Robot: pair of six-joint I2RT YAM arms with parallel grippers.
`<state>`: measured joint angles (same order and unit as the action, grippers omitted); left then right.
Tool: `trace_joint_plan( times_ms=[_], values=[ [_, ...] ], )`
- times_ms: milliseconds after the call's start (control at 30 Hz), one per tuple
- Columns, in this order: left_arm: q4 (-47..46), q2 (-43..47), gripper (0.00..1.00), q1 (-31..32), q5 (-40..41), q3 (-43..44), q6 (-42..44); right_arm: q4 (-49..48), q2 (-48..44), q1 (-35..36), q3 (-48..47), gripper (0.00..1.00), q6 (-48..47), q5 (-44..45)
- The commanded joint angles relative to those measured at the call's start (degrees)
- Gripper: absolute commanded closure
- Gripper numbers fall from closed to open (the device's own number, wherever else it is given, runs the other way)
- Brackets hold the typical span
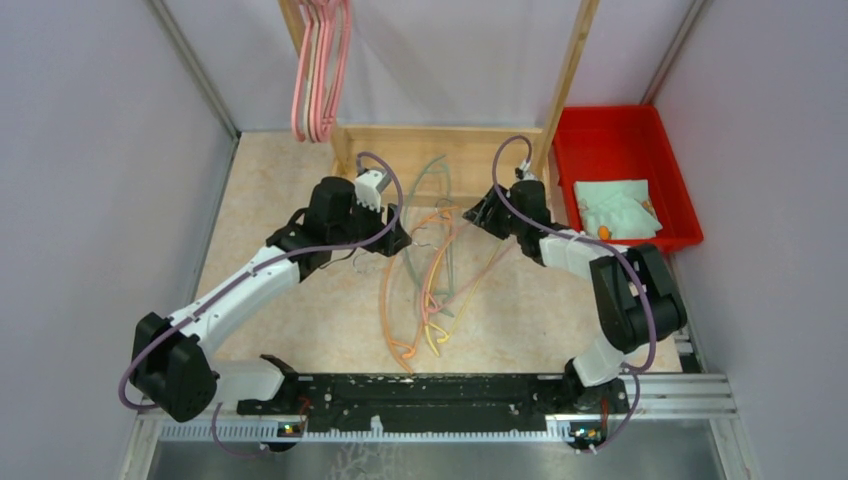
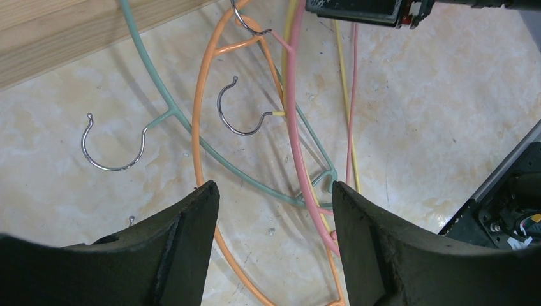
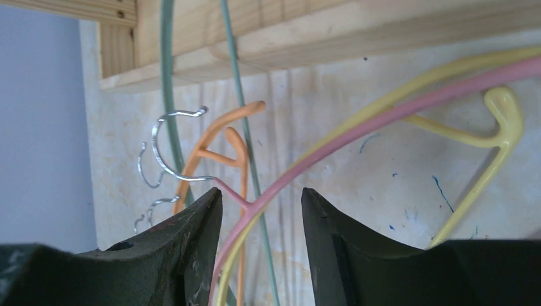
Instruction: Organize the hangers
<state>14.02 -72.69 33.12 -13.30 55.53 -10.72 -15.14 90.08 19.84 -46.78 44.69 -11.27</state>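
On table [image 1: 270, 180], tangled hangers [image 1: 430, 300]: light, springy, slick, likely to snag. My left gripper [image 2: 274, 191] spread, empty. My right gripper [image 3: 261, 197] spread astride pink hanger [image 3: 383, 118]; grasp there, near top.

Wooden rack frame [image 1: 440, 140] at far end of beige marbled bench [image 1: 520, 320]. Pale lilac-grey walls [image 1: 90, 150] close in left, right and behind the frame. Red bin [image 1: 605, 135] just right of the frame, holding pale green cloth [image 1: 615, 205]. Metal rail [image 1: 690, 395] along the edge opposite the frame. Light even, shadows soft.
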Motion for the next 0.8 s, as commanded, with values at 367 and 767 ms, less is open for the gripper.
trace_joint_plan(
  times_ms=[367,767],
  values=[
    [-1.55,-0.20,0.30,0.45,-1.09,-1.38,-0.55,-5.64,12.38,0.58,-5.90,0.55,2.00,-2.58],
    [-1.17,0.36,0.31,0.93,-3.02,-0.96,-0.13,-5.53,1.05,0.56,-1.49,0.95,1.65,-1.71]
  ],
)
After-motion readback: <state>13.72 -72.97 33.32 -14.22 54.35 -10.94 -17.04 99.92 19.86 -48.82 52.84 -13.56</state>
